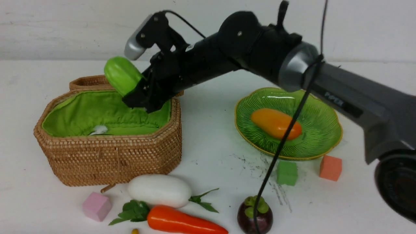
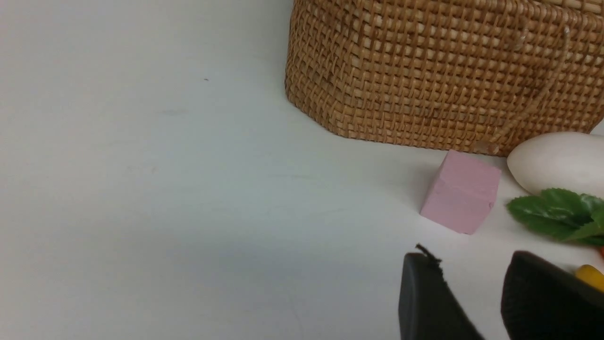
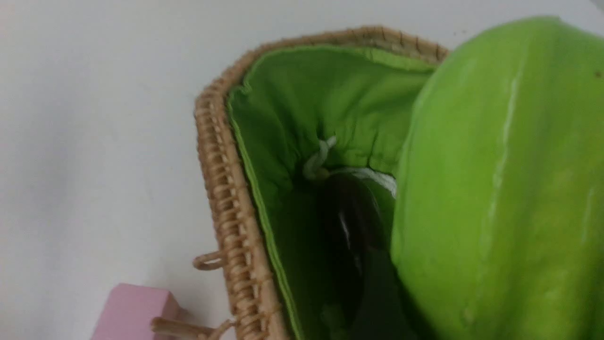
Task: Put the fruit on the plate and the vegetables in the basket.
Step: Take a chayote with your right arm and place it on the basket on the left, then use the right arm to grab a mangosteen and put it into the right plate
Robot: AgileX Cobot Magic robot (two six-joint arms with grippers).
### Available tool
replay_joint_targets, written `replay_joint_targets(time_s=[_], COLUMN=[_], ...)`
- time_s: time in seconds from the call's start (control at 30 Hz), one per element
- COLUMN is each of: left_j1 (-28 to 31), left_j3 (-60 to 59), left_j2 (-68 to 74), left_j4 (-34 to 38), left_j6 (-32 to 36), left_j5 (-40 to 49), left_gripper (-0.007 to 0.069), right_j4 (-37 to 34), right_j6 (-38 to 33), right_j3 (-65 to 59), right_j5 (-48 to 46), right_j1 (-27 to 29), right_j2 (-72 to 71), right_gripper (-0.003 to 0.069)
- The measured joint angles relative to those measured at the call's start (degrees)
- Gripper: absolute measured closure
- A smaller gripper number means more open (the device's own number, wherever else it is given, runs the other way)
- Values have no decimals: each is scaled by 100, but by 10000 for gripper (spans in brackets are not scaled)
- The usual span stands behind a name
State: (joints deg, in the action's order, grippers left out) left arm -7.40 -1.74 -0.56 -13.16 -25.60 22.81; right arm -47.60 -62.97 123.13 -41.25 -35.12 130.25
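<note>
My right gripper (image 1: pixel 131 92) is shut on a stubby light-green cucumber (image 1: pixel 122 74), held above the open basket (image 1: pixel 110 156) near its back rim. In the right wrist view the cucumber (image 3: pixel 500 189) fills the right side, and a dark purple eggplant (image 3: pixel 349 222) lies on the basket's green lining. An orange-yellow mango (image 1: pixel 275 123) lies on the green plate (image 1: pixel 321 130). On the table in front of the basket lie a white vegetable (image 1: pixel 159 190), a carrot (image 1: pixel 182 222) and a mangosteen (image 1: pixel 255 216). My left gripper (image 2: pixel 469 259) is open and empty, low over the table beside a yellow banana tip (image 2: pixel 590 276).
A pink cube (image 1: pixel 97 206) sits at the basket's front left corner. A green cube (image 1: pixel 287 173) and an orange cube (image 1: pixel 330 167) sit in front of the plate. The basket's lid (image 1: pixel 87 82) lies open behind it. My right arm's cable hangs over the plate and the mangosteen.
</note>
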Motion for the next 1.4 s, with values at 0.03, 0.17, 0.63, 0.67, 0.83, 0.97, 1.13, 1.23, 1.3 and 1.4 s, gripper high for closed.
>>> replay_joint_targets(time_s=[0.03,0.17,0.63,0.67,0.83,0.97,1.13,1.23,1.3,1.4], left_j1=[0,0,0,0,0,0,0,0,0,0], left_j3=[0,0,0,0,0,0,0,0,0,0], left_j2=[0,0,0,0,0,0,0,0,0,0], left_j4=[0,0,0,0,0,0,0,0,0,0], left_j6=[0,0,0,0,0,0,0,0,0,0], left_j5=[0,0,0,0,0,0,0,0,0,0], left_gripper=[386,386,386,386,386,386,386,386,386,386], right_j4=[0,0,859,1059,1922,2763,2834,2664,2575,2469], right_j6=[0,7,848,1096,1962,2041,2544,2861,3099,3437], right_j3=[21,34,53,53,-472,-2116,-4206,-4903,-5288,-5559], right_j5=[62,337,-1090,-1351,-2527,-2366,-1861,-1556,-1175,-578], right_j1=[0,0,304,416,1057,1173,904,747,649,552], right_j2=[99,395,-469,-642,-1622,-2628,-3108,-3107,-3088,-3026], right_gripper=[193,193,-19,-18,-3,1,4,6,8,8])
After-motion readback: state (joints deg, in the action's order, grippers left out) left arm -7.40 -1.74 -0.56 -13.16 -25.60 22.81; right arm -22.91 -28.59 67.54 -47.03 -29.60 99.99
